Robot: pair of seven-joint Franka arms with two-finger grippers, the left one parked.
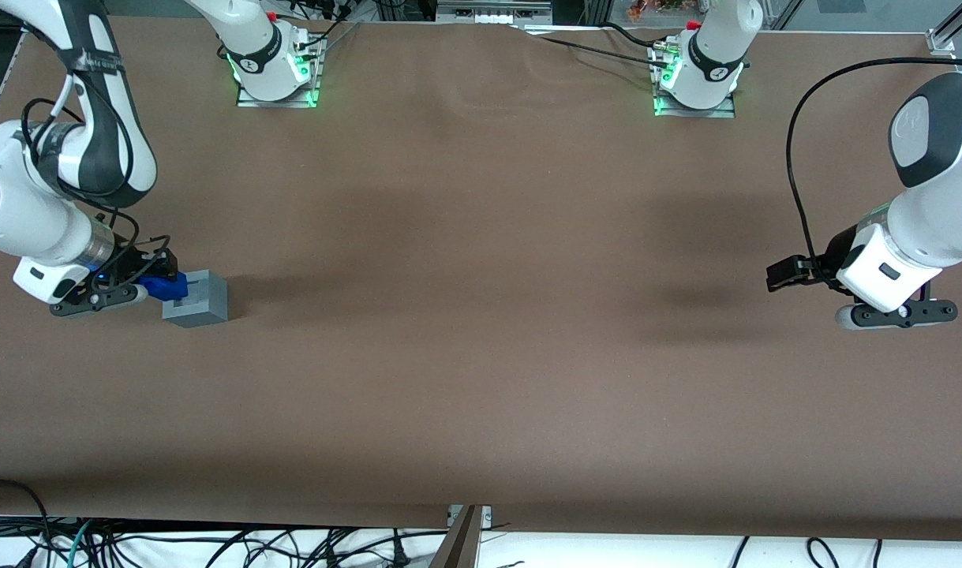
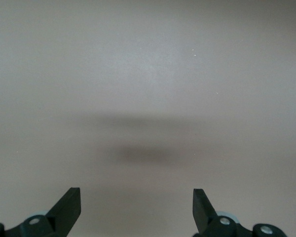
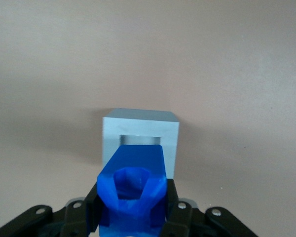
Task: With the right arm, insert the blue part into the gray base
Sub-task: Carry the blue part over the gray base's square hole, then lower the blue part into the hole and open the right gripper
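The gray base (image 1: 198, 300) stands on the brown table toward the working arm's end; its recess faces the gripper in the right wrist view (image 3: 140, 136). My right gripper (image 1: 153, 280) is held up near the base and shut on the blue part (image 1: 165, 286). In the right wrist view the blue part (image 3: 133, 190) sits between the black fingers (image 3: 173, 210), its forward end at the mouth of the recess. I cannot tell how deep it reaches inside.
The two arm mounts (image 1: 275, 75) with green lights stand at the table's edge farthest from the front camera. The parked arm (image 1: 899, 268) hangs over the table's other end. Cables lie below the near edge (image 1: 212, 544).
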